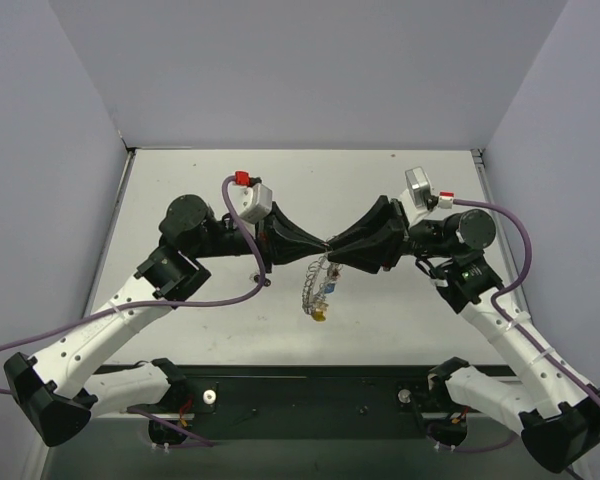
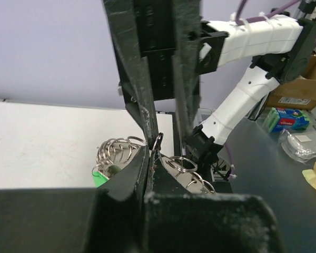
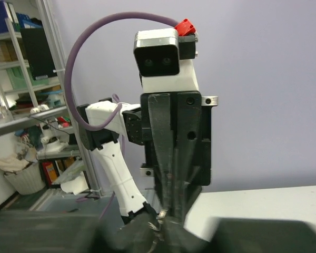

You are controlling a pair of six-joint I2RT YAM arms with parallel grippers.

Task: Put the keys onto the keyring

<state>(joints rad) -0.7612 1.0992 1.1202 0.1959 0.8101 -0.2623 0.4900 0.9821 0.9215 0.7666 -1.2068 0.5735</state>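
Note:
Above the table's middle, my left gripper [image 1: 322, 245] and right gripper [image 1: 332, 242] meet tip to tip. From them hangs the keyring [image 1: 313, 280], a silvery coiled hoop, with small keys [image 1: 326, 291] on it and a yellow key [image 1: 320, 315] at its low end. In the left wrist view my left gripper [image 2: 149, 153] is shut on a wire loop of the keyring [image 2: 116, 150], with a green key head [image 2: 99, 179] beside the coils. The right gripper [image 2: 168, 139] reaches in level from the right, fingers slightly parted round that loop. The right wrist view is blurred at the right gripper [image 3: 163, 221].
The white table [image 1: 180, 190] has grey walls on three sides. Both arms' purple cables [image 1: 235, 215] loop near the wrists. Off the table, the left wrist view shows a cardboard box [image 2: 305, 87] and packets [image 2: 287, 118].

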